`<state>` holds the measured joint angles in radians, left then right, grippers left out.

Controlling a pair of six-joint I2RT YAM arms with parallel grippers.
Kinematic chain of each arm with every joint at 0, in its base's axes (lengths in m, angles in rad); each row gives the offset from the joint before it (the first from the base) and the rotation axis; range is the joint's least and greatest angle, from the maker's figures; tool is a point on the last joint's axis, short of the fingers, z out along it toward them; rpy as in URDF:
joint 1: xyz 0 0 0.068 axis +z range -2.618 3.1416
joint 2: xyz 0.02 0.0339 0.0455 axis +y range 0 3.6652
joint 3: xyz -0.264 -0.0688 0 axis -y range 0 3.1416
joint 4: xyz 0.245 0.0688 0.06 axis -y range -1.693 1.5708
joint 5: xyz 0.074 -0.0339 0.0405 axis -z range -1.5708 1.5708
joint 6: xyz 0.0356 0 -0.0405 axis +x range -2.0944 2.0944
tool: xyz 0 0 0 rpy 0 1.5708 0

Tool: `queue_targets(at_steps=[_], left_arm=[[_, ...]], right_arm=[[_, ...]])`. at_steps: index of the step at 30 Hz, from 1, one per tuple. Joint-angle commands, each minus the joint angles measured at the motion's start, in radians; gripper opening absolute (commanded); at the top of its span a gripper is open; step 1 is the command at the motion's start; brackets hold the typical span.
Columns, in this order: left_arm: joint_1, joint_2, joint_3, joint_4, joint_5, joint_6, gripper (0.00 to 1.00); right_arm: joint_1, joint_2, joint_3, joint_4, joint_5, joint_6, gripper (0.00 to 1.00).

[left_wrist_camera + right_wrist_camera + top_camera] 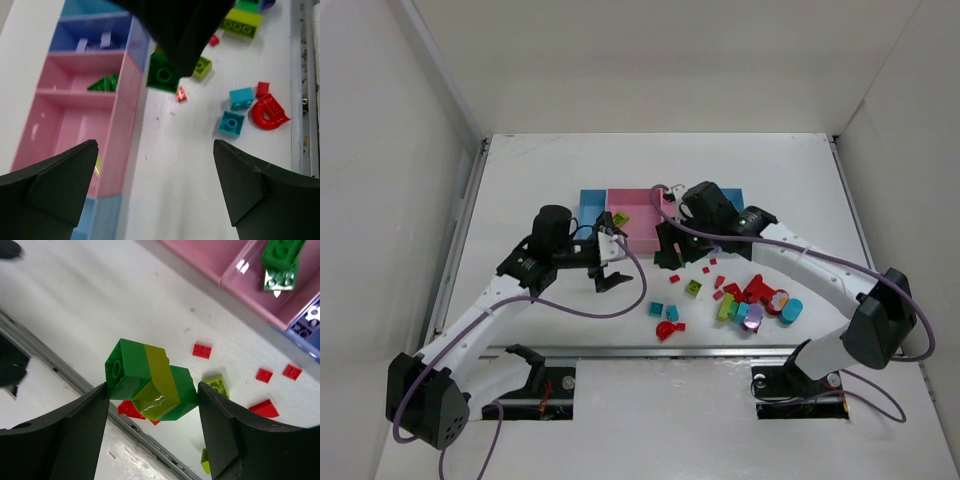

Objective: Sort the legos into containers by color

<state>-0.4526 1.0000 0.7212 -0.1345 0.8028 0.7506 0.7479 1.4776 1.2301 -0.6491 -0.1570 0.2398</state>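
- Legos (752, 300) are seen in the top external view scattered on the table (570, 160) before the right arm, just short of the containers (638, 200), which are set in a row near the table's middle. The left gripper (610, 276) is held near the row's left end and the right gripper (668, 252) just in front of the pink bins. The left jaws stand wide open and the right jaws are closed on a piece.
- In the left wrist view the left gripper (156, 182) is shown with its jaws wide apart and nothing between them, above bare table beside the wide pink bin (117, 150). A green piece (104, 83) is seen lying in the narrow pink bin (65, 75). A cyan brick (241, 97) and a red arch (269, 111) are left loose, well to the side of the bins.
- In the right wrist view the right gripper (152, 400) is clamped on a green brick (125, 371) with a lime-yellow piece (157, 377) pressed onto it. The pair is held clear of the table, over small red plates (201, 351).
- The bricks are judged hard, light and smooth. A hold is best taken on two flat opposite sides, since rounded pieces may be squeezed out. The two-colour pair is likely locked by its studs and may need to be pulled apart before it can be sorted.
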Motion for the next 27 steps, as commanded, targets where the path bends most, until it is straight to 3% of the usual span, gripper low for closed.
queue_targets(at_steps=[1, 9, 13, 15, 20, 24, 27], left_arm=[[-0.011, 0.061, 0.113, -0.017, 0.205, 0.116, 1.00], [-0.083, 0.186, 0.251, -0.025, 0.153, 0.124, 0.96], [-0.107, 0.225, 0.277, -0.114, 0.153, 0.205, 0.81], [-0.116, 0.226, 0.277, -0.114, 0.142, 0.196, 0.80], [-0.116, 0.245, 0.299, -0.086, 0.131, 0.165, 0.64], [-0.116, 0.255, 0.299, -0.097, 0.110, 0.165, 0.49], [-0.116, 0.255, 0.299, -0.108, 0.101, 0.176, 0.31]], right_arm=[[0.007, -0.039, 0.084, 0.028, -0.007, 0.012, 0.13], [0.007, -0.028, 0.143, 0.040, -0.047, 0.030, 0.13], [0.007, -0.037, 0.143, 0.071, -0.058, 0.042, 0.12], [0.007, -0.046, 0.143, 0.080, -0.070, 0.042, 0.12], [0.007, -0.046, 0.134, 0.080, -0.092, 0.042, 0.12], [0.007, -0.046, 0.134, 0.101, -0.124, 0.042, 0.12], [0.007, -0.046, 0.134, 0.101, -0.124, 0.033, 0.12]])
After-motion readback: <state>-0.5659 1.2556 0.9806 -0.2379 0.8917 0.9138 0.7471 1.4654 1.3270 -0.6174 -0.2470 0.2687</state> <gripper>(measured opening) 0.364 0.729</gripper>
